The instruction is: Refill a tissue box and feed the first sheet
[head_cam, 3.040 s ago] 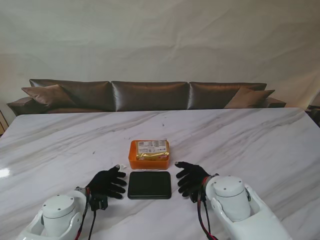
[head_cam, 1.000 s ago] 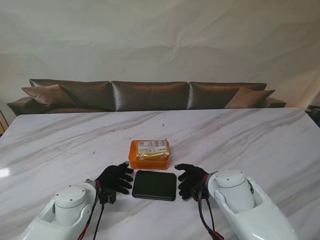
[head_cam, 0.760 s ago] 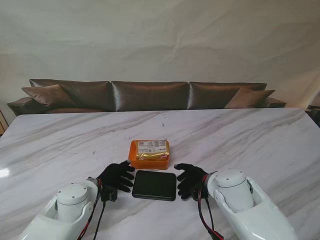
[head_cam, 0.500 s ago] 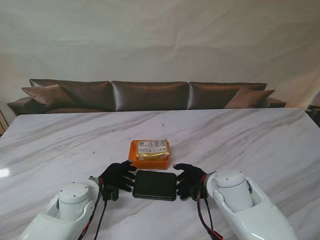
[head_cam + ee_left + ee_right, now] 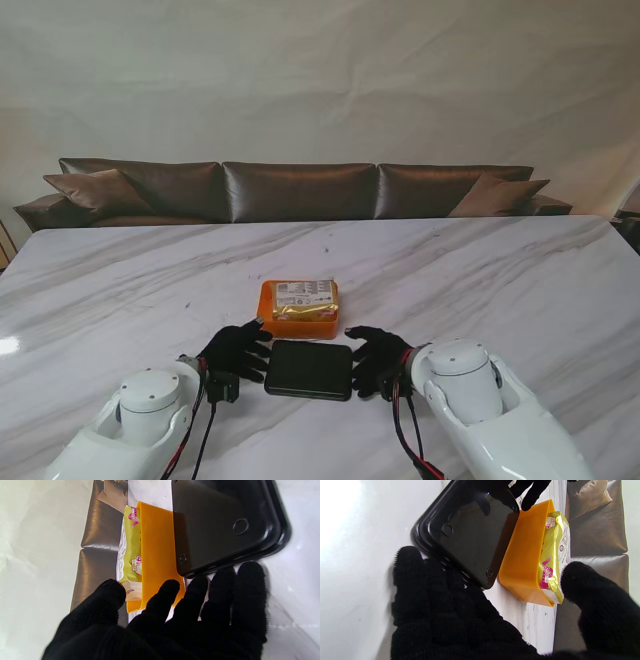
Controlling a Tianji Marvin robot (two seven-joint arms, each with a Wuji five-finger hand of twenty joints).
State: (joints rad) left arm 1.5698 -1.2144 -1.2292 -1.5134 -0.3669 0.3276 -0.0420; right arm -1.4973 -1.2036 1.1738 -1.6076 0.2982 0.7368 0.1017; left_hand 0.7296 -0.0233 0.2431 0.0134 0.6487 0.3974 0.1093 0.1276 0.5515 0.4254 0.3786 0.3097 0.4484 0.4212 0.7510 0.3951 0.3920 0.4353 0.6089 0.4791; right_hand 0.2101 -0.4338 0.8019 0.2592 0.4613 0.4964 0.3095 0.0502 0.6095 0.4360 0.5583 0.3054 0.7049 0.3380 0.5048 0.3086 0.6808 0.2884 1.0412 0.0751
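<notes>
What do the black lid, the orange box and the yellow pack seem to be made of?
Black lid: probably glossy hard plastic; it reflects light and has moulded round marks.
Orange box: smooth, thin plastic, apparently; its walls are evenly coloured.
Yellow pack: shiny printed film wrapper, wrinkled at the end.

"4" on tissue pack (image 5: 130, 555)

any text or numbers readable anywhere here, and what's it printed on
"4": pink numeral on the yellow tissue pack sitting in the orange box; the characters beside it are too blurred to read.
"S": large pink letter on the same pack, seen in both wrist views.
White label on the pack's top: print too small to read.
Black lid: no text, only round marks.
</notes>
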